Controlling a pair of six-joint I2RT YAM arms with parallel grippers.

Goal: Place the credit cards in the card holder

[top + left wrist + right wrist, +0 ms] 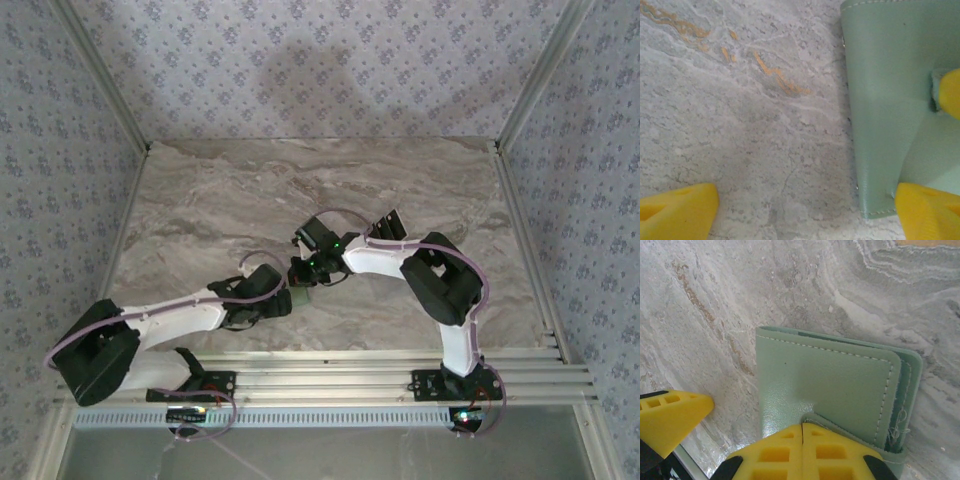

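We find the right claw (802,429) closed, tips pressing the card holder (825,385) at 6 o'clock; left claw (800,215) open, straddling its edge on the counter (740,125).

Light: soft, even, we find (overhead view dimmer).
Shadow: faint on back wall (310,70).
Focus: wrist views soft.

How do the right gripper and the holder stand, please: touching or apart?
Touching. The right wrist view shows the shut right gripper pressing on the near edge of the holder, whose flap runs under its tips.
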